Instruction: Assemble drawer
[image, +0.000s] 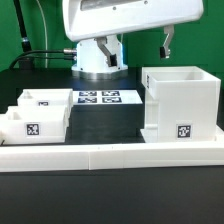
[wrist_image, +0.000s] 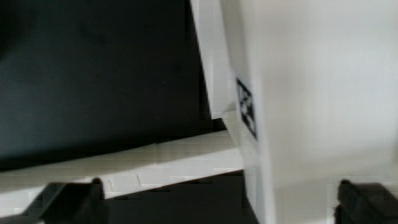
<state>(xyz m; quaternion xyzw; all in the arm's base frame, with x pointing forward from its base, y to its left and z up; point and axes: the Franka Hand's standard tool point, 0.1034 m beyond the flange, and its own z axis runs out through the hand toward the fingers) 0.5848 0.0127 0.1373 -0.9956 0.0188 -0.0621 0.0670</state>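
Observation:
The tall white drawer housing stands at the exterior view's right, open top up, with a tag low on its front. Two shallow white trays sit at the exterior view's left. My gripper hangs by the left side of the housing, clear of it. In the wrist view the gripper is open and empty, its dark fingertips wide apart. The housing's wall and a tag lie below it.
The marker board lies flat between the trays and the housing. The long low white border wall runs along the front and also shows in the wrist view. The robot base stands behind.

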